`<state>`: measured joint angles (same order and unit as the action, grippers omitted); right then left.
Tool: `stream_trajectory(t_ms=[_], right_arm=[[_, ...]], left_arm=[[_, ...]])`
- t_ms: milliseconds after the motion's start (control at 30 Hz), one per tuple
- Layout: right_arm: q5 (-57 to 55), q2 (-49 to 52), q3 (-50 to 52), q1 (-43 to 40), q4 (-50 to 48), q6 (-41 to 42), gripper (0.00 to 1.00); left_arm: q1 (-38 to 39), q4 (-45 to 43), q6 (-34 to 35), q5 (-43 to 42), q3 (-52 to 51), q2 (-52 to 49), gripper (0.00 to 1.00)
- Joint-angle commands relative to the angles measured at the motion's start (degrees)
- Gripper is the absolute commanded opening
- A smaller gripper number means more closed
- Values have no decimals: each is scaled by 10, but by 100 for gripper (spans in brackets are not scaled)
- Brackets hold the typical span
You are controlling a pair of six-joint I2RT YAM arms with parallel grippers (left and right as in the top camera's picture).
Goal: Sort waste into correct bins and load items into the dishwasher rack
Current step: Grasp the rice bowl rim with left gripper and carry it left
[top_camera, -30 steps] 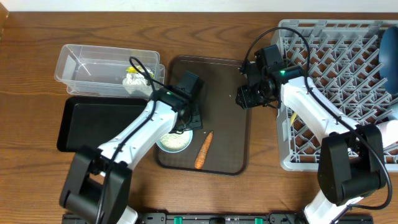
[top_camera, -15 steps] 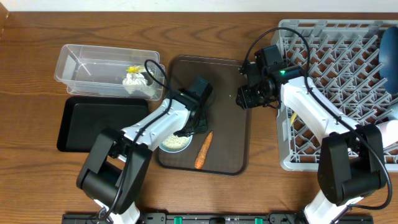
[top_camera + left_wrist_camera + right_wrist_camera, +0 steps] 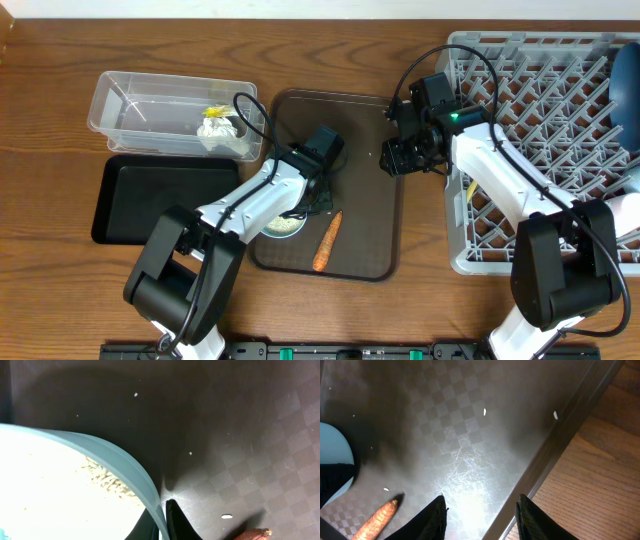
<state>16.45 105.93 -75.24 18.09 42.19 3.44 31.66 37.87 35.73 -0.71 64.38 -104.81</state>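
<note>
A small light-blue cup (image 3: 278, 226) holding white rice stands on the dark brown serving tray (image 3: 365, 130). My left gripper (image 3: 305, 205) is shut on the cup's rim (image 3: 115, 460), one finger inside and one outside, seen close up at the left gripper (image 3: 162, 510). An orange carrot piece (image 3: 327, 241) lies just right of the cup, also the carrot (image 3: 375, 519). Loose rice grains (image 3: 485, 411) dot the tray. My right gripper (image 3: 400, 160) hangs open over the tray's right edge, the right gripper (image 3: 480, 505) holding nothing.
The grey dishwasher rack (image 3: 540, 110) fills the right side, with a dark-blue bowl (image 3: 625, 90) at its far corner. A clear tub (image 3: 150, 105) with crumpled wrappers (image 3: 215, 128) sits at the back left, and a black tray (image 3: 150, 195) lies in front of it.
My left gripper shifted right to the cup's right rim and closed on it. The right arm has stayed put.
</note>
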Motion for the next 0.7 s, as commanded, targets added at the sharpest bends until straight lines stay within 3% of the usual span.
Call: stream_trajectory(t_ms=[0,667], right_arm=[[-2,2,0,5,1,2,44],[-12,2,0,5,0,2,44]], left_arm=[[-4,-1,-33,16,7,-1,6],[-124,49,-91,12,26,158,6]])
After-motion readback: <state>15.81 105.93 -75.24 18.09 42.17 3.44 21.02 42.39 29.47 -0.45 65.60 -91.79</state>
